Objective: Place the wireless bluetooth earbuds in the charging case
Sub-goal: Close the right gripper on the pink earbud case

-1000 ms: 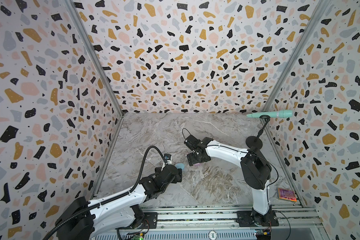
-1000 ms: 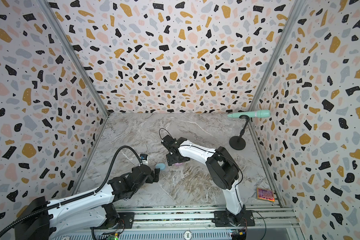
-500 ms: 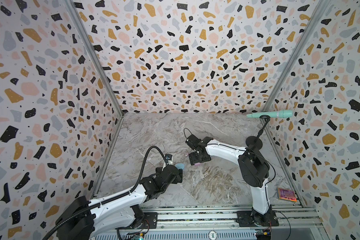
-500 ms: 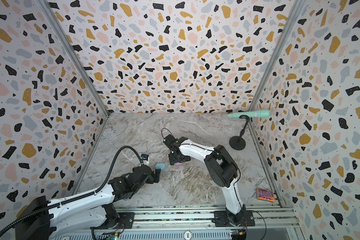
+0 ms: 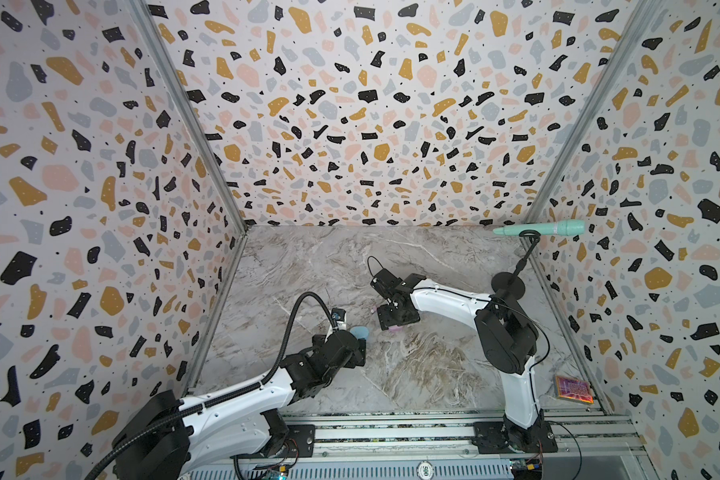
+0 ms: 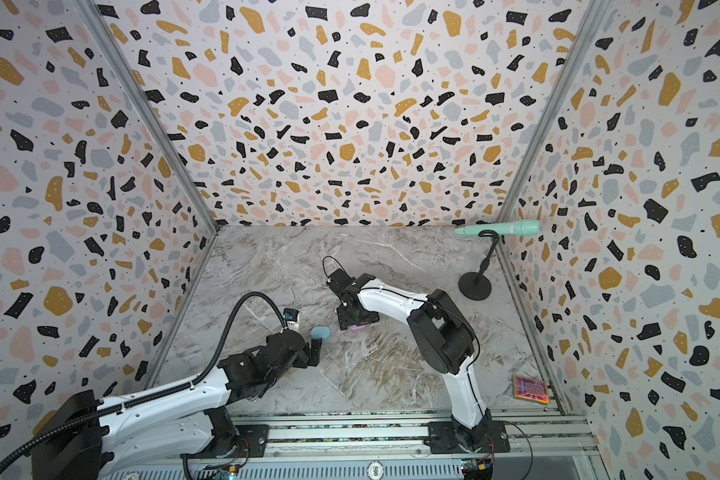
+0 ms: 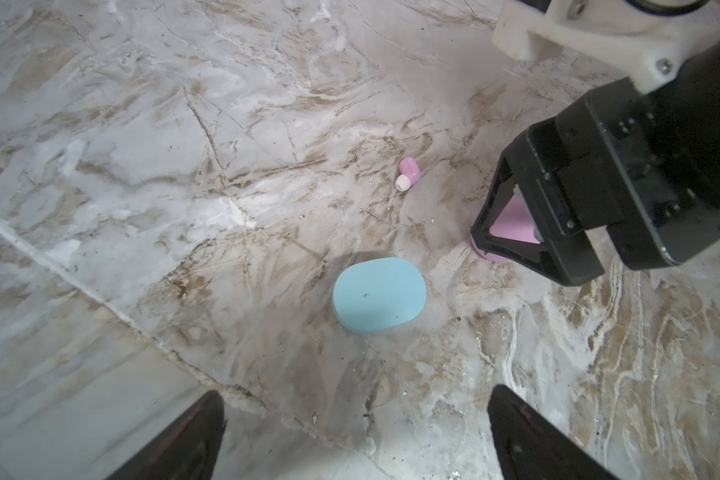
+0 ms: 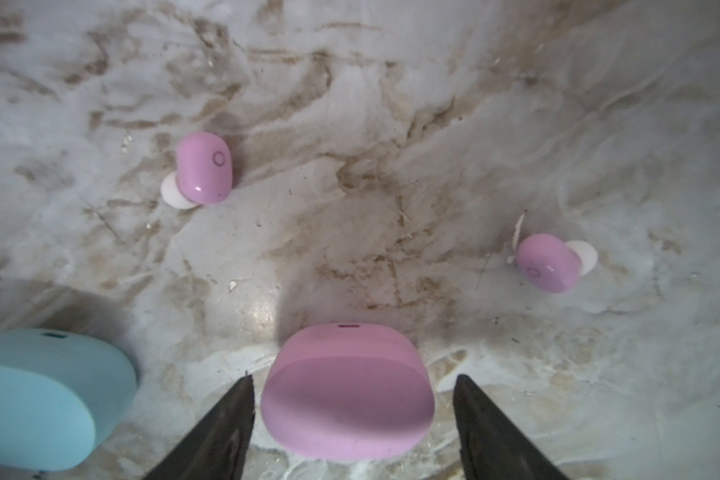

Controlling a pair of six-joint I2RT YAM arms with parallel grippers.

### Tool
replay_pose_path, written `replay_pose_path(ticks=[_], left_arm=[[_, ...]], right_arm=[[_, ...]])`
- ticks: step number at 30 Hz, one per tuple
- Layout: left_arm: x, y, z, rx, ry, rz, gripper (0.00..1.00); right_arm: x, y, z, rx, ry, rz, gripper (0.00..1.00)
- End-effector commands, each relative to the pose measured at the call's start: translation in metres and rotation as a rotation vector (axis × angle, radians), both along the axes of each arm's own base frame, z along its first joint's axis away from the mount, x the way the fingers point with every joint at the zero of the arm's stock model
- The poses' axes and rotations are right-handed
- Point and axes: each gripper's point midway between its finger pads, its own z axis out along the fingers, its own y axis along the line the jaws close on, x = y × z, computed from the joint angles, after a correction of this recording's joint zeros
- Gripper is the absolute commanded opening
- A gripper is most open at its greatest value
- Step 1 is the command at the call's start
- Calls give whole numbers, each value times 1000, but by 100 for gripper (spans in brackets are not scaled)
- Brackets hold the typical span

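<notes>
- Right gripper [image 8: 353,378] is down over the pink case [image 8: 346,415], one finger either side. There's a sliver of table showing on both sides, so the jaws are apart and nothing is pinched yet. My guess is it's lining up to grab or steady the case.
- The pink case looks shut, so I reckon the lid has to come open before any bud goes in.
- Left gripper [image 7: 356,395] hangs over the blue case [image 7: 378,295] with its fingers spread wide and holding nothing. It looks parked there, ready to help, but that's just my read.
- The blue case also looks closed and lies flat, near the pink one but not touching it.
- Both pink earbuds are loose on the table just beyond the pink case: one [image 8: 202,168] towards the blue case's side, the other [image 8: 547,262] off the opposite way. They lie well apart from each other, pale tips pointing outward.
- I can't spot any blue earbuds in any view. They may be hidden or inside the blue case.
- The table [image 5: 391,257] is grey-white marble with brown veining, and up close it has some crumbs and grit on it.
- Terrazzo-speckled walls [image 5: 350,104] box it in on three sides.
- There's a mint microphone [image 5: 545,228] on a black stand in the far right corner, and a little colourful card [image 5: 574,388] in the near right one.
</notes>
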Motion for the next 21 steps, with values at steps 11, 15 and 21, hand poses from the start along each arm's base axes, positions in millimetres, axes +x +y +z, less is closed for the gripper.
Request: replay_pose_path(ticks=[11,15,21], left_arm=[[3,-4,6,-7,-24,-7,100],[2,-4,6,-7,-25,-9,100],[3,-4,7,-7,-27,-7,100]], right_arm=[[3,2,3,17,1,-14,71],[2,2,2,19,5,-14,70],[2,2,1,18,6,-16,70]])
